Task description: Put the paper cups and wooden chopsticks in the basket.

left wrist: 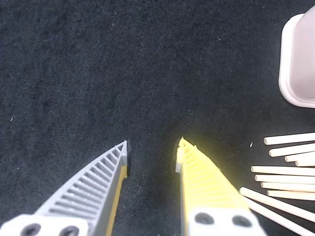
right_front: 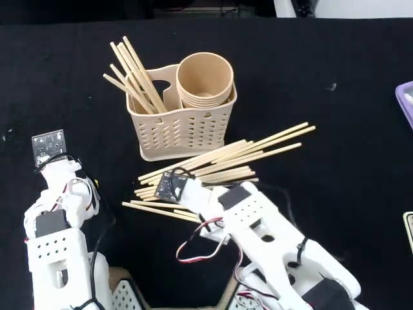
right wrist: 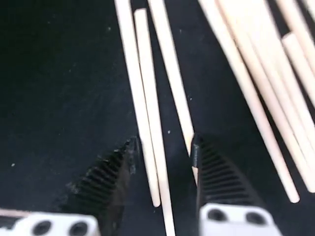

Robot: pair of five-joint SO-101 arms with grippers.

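Note:
A beige slotted basket [right_front: 184, 132] stands at the table's middle back. It holds stacked paper cups [right_front: 204, 79] and several wooden chopsticks [right_front: 134, 72] leaning to its left. More chopsticks [right_front: 232, 158] lie in a loose pile just in front of it. My right gripper [right wrist: 164, 145] is open low over the pile's near end, its black fingers straddling two chopsticks [right wrist: 146, 113]; a third [right wrist: 172, 78] runs by one fingertip. My left gripper [left wrist: 152, 145] is open over bare black cloth, with chopstick ends [left wrist: 288, 169] and a basket corner [left wrist: 298, 64] off to one side.
The right arm [right_front: 258, 226] reaches in from the front centre and the left arm [right_front: 55, 213] stands at the front left. A purple object [right_front: 405, 100] sits at the right edge. Black cloth covers the table.

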